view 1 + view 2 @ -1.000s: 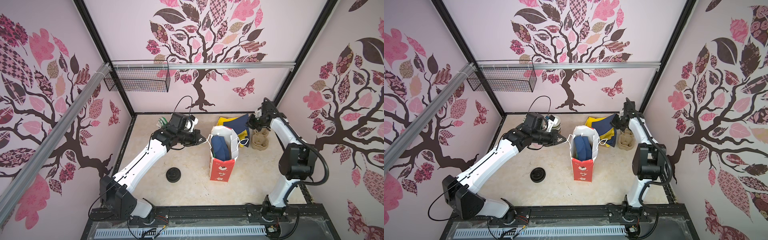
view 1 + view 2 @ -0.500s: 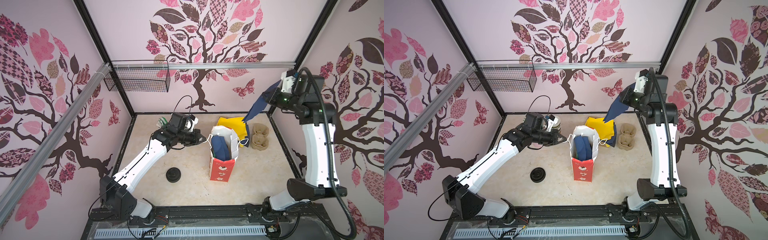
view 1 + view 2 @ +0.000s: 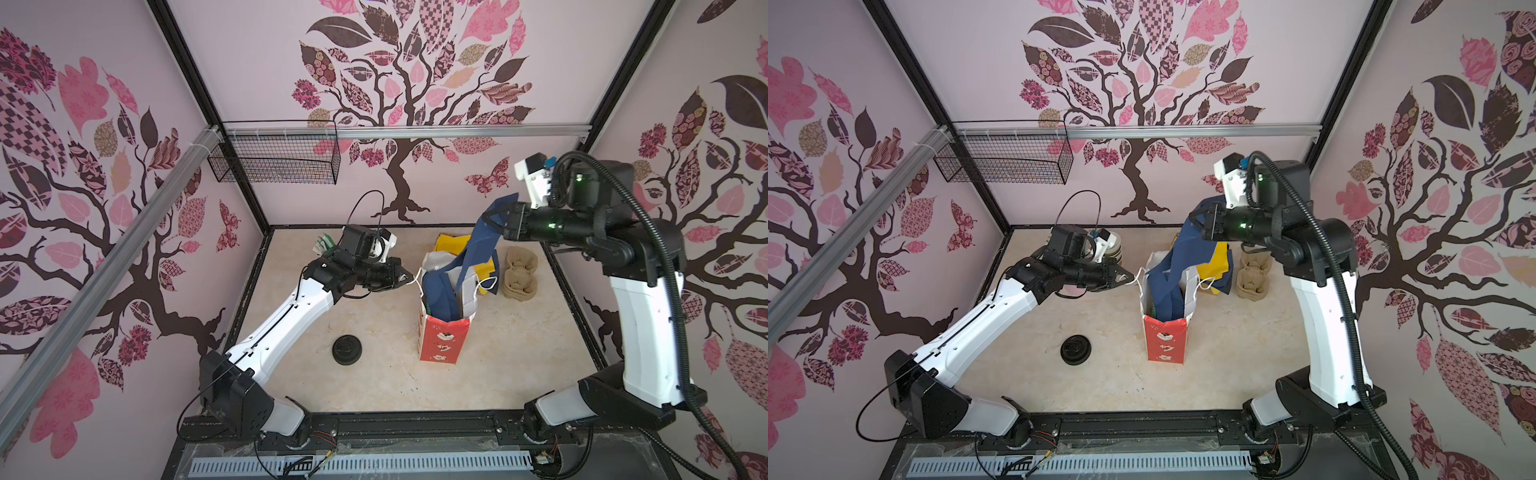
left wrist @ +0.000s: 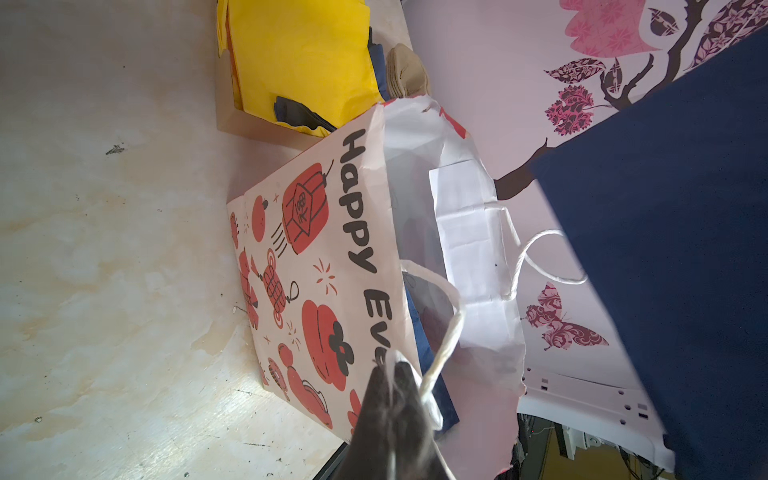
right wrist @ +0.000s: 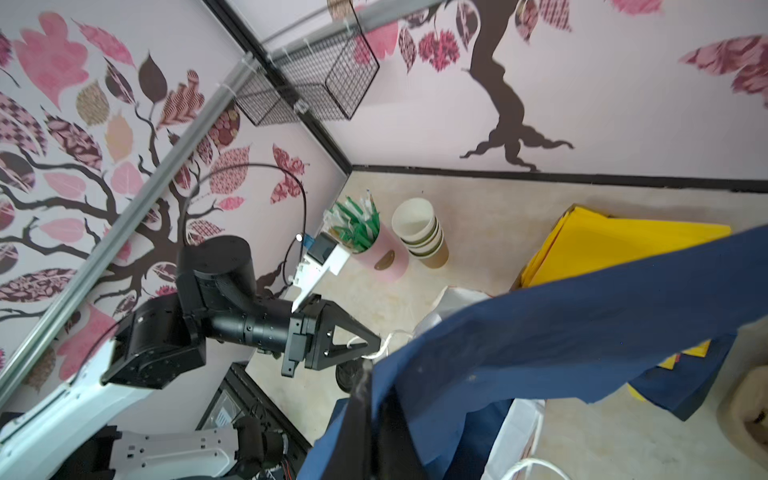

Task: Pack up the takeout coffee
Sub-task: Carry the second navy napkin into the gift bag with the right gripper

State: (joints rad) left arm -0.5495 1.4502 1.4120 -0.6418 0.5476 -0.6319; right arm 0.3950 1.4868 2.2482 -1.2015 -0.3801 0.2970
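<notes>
Over the bag (image 3: 439,336), the raised right gripper (image 3: 487,216) holds a blue sheet (image 3: 478,249).

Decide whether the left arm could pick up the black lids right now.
Probably not yet: the left pincer is shut on the bag handle. Freed, it should manage: the lids lie uncovered on the table beside that arm.

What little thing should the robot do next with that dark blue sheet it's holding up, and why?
Probably the right gripper should lower the navy sheet into the paper bag. It is shut on the sheet's top edge, the rest dangles over the bag's mouth, and the left gripper, shut on the string handle, holds that mouth open.
</notes>
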